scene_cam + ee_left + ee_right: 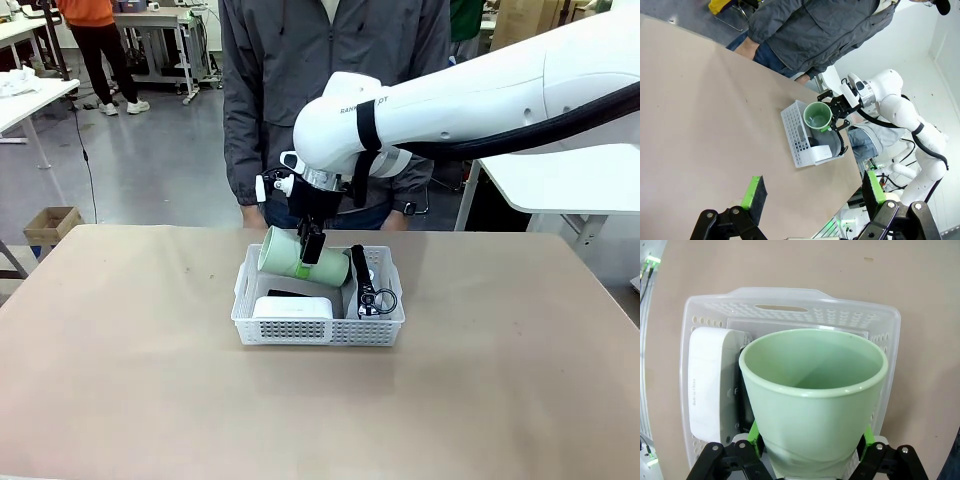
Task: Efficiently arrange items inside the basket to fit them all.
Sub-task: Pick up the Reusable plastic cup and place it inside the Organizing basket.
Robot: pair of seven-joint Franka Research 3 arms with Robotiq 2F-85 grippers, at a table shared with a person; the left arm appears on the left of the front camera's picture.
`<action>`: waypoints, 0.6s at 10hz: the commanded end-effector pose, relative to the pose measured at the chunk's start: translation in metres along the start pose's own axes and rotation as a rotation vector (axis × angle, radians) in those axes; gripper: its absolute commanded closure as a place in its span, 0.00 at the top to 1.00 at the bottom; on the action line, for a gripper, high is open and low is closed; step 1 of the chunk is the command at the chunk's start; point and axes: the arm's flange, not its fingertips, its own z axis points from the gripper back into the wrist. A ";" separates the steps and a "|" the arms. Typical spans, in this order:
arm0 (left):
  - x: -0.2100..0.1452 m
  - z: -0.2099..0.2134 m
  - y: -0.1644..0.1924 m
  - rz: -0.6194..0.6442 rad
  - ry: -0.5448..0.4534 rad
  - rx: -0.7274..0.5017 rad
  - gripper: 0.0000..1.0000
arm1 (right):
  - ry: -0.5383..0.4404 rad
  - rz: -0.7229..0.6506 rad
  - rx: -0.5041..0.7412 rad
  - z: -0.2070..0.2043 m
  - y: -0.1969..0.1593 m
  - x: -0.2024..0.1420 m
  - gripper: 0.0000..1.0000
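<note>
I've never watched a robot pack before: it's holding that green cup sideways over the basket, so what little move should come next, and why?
Probably lower the cup into the free far strip of the basket, then let go. The right gripper holds it on its side above the rim, while the white box fills the near left and the pouch the right end.

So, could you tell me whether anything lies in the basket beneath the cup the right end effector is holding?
Yes: a slim black stapler lies below the pale green plastic cup, beside the white rectangular box.
</note>
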 end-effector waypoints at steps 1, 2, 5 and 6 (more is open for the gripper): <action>-0.001 0.004 -0.001 -0.011 0.007 -0.009 1.00 | 0.031 -0.001 -0.006 0.004 -0.003 0.005 0.86; -0.001 0.004 -0.001 -0.011 0.007 -0.009 1.00 | 0.033 0.001 0.001 0.003 -0.003 0.005 1.00; -0.001 0.004 -0.001 -0.011 0.007 -0.009 1.00 | 0.037 0.004 0.010 0.001 -0.003 0.005 1.00; -0.001 0.004 -0.001 -0.011 0.007 -0.009 1.00 | 0.040 0.000 0.012 0.001 -0.004 0.005 1.00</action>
